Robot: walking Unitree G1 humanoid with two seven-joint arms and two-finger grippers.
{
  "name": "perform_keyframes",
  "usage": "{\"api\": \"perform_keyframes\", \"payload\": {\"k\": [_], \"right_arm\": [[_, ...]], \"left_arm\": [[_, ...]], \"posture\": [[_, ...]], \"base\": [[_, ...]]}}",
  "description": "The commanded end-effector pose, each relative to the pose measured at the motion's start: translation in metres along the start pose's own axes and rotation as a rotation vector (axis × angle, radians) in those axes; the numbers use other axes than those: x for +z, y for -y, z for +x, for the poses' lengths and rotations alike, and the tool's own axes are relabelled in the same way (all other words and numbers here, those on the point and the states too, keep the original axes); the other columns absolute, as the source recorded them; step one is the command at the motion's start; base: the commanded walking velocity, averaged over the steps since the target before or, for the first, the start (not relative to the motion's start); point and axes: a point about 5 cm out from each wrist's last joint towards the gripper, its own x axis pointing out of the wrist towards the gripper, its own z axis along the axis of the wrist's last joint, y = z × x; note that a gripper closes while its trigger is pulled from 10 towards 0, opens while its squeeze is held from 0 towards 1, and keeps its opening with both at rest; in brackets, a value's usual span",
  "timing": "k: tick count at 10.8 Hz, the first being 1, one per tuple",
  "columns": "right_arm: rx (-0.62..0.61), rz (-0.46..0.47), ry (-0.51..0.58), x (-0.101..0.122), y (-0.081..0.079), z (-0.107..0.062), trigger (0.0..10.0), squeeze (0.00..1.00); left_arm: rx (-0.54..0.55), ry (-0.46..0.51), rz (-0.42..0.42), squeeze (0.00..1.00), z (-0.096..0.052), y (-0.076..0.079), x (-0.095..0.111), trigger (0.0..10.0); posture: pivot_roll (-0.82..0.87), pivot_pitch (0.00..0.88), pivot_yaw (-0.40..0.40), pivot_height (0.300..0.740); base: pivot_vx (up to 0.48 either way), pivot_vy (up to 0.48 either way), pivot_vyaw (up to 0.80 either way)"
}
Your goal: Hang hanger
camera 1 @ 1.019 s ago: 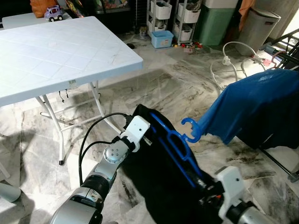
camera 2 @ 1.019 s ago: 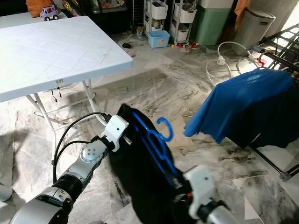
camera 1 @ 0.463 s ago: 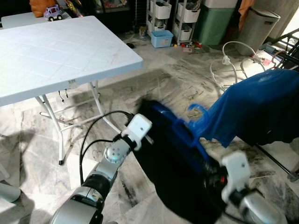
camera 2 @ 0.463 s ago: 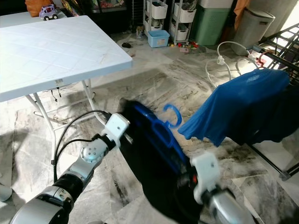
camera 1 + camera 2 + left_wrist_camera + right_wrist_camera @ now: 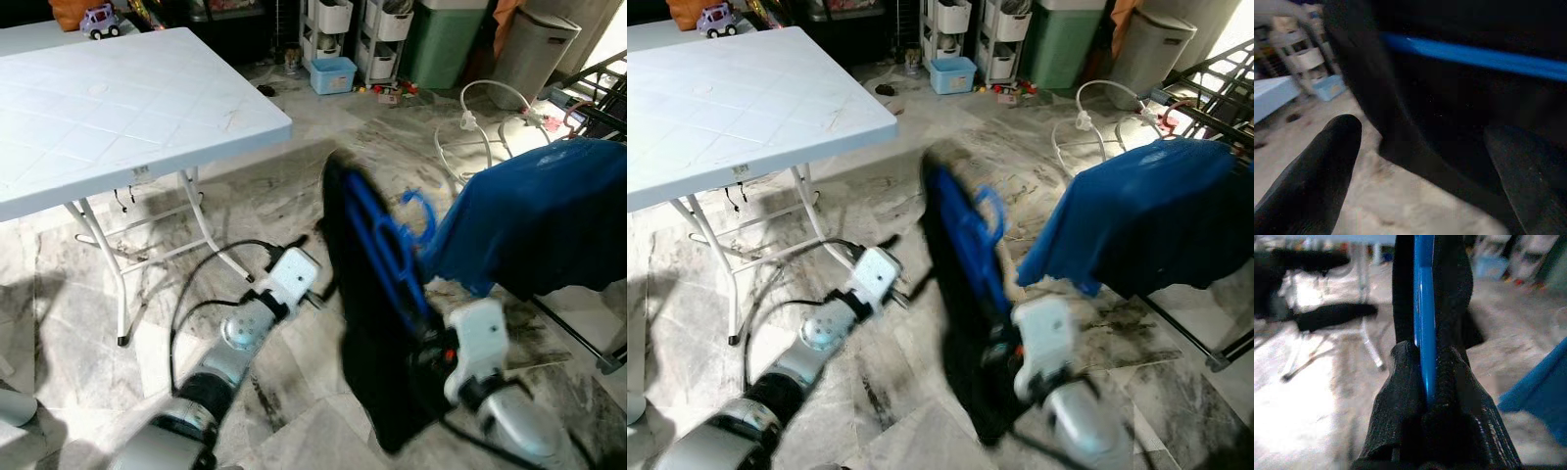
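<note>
At centre frame my right tool [image 5: 1425, 377] pinches the blue hanger [image 5: 382, 245] carrying a black garment [image 5: 377, 362], my left tool [image 5: 1415, 161] spread wide beside it, and I fear its hook snagging the blue shirt [image 5: 539, 225] draped at right.

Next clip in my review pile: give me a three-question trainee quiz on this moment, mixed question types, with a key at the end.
1. True or false: the right gripper is shut on the blue hanger.
2. What hangs on the blue hanger? A) a black garment B) a white towel C) a red scarf
3. Fill in: the left gripper has its jaws ____, beside the black garment.

Key: 1 true; 2 A; 3 open. Extra note: a blue shirt is draped on the drying rack to the robot's right.
</note>
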Motion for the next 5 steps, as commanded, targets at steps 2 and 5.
{"api": "perform_keyframes", "payload": {"k": [2, 5], "right_arm": [[0.098, 0.003, 0.038, 0.015, -0.004, -0.012, 10.0, 0.00], [0.151, 0.019, 0.019, 0.020, -0.002, -0.027, 10.0, 0.00]], "left_arm": [[0.054, -0.042, 0.041, 0.00, 0.002, -0.008, -0.002, 10.0], [0.080, -0.068, 0.052, 0.00, 0.004, -0.010, -0.003, 10.0]], "posture": [[0.02, 0.049, -0.071, 0.740], [0.01, 0.048, -0.062, 0.740]], "base": [[0.000, 0.000, 0.00], [0.000, 0.000, 0.00]]}}
